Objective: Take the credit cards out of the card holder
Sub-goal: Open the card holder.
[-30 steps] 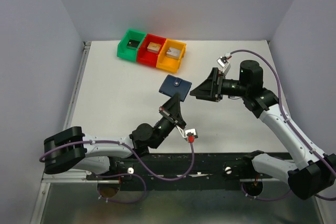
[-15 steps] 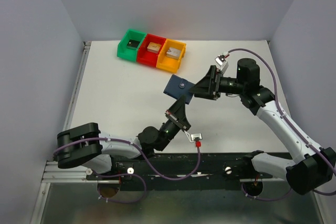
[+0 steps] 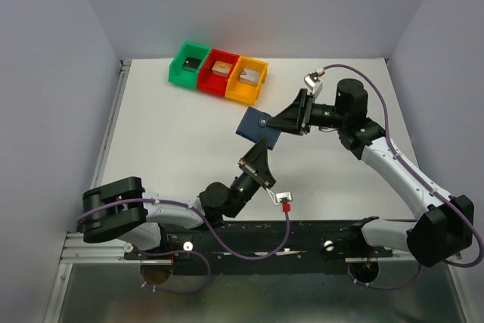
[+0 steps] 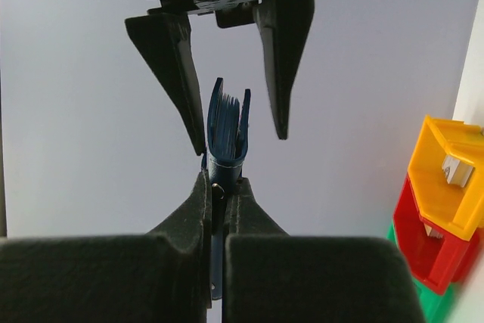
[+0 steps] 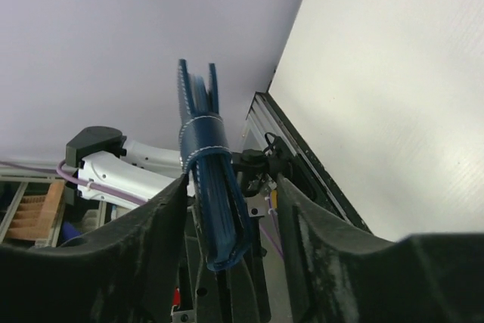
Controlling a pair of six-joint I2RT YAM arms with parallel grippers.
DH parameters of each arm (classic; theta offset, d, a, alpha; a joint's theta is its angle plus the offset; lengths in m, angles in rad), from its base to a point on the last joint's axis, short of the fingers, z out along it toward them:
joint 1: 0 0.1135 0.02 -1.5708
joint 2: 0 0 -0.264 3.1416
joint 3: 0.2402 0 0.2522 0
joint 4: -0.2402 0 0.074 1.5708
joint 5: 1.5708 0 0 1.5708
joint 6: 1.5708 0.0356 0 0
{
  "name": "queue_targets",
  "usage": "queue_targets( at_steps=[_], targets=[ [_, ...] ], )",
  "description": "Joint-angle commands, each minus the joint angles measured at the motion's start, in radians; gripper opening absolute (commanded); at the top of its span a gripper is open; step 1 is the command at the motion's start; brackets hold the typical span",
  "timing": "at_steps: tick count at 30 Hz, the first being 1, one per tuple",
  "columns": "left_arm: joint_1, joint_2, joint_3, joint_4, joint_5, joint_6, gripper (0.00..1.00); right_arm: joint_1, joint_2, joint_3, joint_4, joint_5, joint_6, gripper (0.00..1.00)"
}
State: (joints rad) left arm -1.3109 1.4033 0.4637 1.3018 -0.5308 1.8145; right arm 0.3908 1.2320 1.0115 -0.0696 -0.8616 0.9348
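Navy card holder [image 3: 253, 125] edge inside spread right pincer [image 4: 240, 138].

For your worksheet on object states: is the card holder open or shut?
Shut: the card holder is folded, its strap wrapped around it.

Soft, even, bright light falls from above. In the top view the white table [image 3: 174, 149] is bright with no hard glare, shadows on it are faint and soft, and all is sharp. In the left wrist view the left gripper [image 4: 221, 187] is a dark, blurred mass, while the holder [image 4: 227, 122] is sharp. In the right wrist view the table is nearly washed out.
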Motion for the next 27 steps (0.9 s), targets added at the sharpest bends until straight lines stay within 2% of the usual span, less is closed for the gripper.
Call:
queue_targets(
  at_steps=[1, 7, 12, 16, 22, 27],
  targets=[
    [-0.007, -0.026, 0.012, 0.278, -0.021, -0.033, 0.0, -0.001, 0.023, -0.02, 0.188, -0.066, 0.087, 0.54],
    [-0.008, -0.047, 0.009, 0.261, -0.032, -0.09, 0.0, -0.001, 0.032, -0.042, 0.261, -0.094, 0.122, 0.41],
    [-0.007, -0.047, 0.009, 0.261, -0.041, -0.118, 0.0, -0.001, 0.034, -0.048, 0.274, -0.105, 0.13, 0.33],
    [-0.008, -0.043, 0.01, 0.269, -0.044, -0.119, 0.0, 0.0, 0.044, -0.047, 0.3, -0.134, 0.148, 0.34],
    [-0.007, -0.038, 0.018, 0.277, -0.044, -0.115, 0.0, 0.003, 0.053, -0.037, 0.28, -0.149, 0.139, 0.47],
    [-0.005, -0.033, 0.03, 0.277, -0.043, -0.115, 0.0, 0.016, 0.063, -0.025, 0.252, -0.159, 0.122, 0.42]
  ],
)
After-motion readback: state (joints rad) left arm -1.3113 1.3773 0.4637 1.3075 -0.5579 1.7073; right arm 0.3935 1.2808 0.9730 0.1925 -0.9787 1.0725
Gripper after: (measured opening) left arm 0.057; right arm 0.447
